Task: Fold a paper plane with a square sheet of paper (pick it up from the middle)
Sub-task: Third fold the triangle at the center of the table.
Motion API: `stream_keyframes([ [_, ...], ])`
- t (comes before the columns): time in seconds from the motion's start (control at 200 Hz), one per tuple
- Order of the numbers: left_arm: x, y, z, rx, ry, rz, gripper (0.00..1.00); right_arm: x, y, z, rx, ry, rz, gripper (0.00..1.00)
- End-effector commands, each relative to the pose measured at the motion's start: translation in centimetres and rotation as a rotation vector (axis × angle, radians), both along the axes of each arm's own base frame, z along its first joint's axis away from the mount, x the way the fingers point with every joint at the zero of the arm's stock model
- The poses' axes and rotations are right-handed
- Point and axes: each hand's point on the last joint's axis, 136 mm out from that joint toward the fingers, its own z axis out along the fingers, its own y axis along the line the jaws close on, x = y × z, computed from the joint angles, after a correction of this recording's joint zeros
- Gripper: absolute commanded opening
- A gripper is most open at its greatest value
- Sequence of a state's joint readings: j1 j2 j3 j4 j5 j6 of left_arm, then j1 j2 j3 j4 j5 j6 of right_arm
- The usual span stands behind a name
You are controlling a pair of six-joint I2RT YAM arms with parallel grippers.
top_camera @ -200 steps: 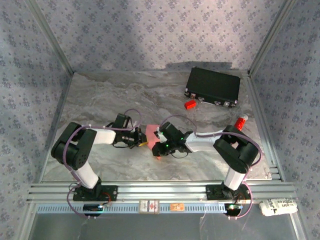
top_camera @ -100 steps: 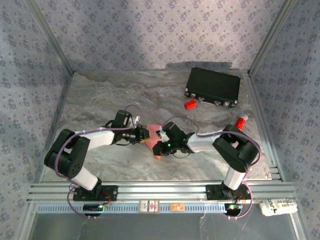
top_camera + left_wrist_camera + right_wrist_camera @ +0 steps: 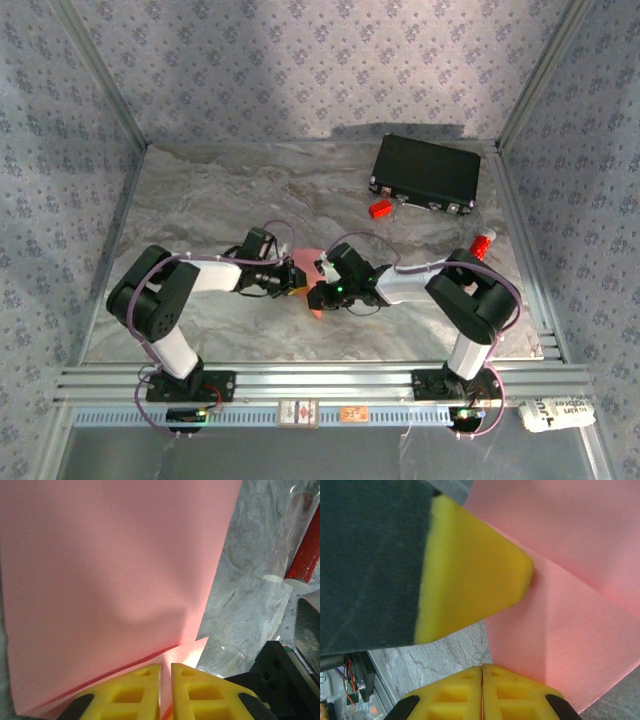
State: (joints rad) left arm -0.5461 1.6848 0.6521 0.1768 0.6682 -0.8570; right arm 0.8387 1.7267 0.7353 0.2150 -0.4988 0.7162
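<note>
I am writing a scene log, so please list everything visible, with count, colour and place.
paper: 1, pink, table centre, between the grippers
case: 1, black, far right
block: 1, red, just in front of the case
tube: 1, red and white, right edge
table: 1, grey marble
packet: 1, white, near right corner
left gripper: 1, yellow, closed on the paper
right gripper: 1, yellow, shut, at the paper

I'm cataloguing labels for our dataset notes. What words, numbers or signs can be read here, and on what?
White packet by the front rail: dark print, too blurred to read.
Two small stickers on that rail: too small to read.
Black case: pale marks on its front edge, unreadable.
</note>
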Motion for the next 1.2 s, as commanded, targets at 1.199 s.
stream_keyframes([
  [1.199,-1.5,1.4,-3.9,0.130,0.070,-0.049,0.10,-2.3,-0.8,-1.8,-0.106,0.040,0.019,0.10],
])
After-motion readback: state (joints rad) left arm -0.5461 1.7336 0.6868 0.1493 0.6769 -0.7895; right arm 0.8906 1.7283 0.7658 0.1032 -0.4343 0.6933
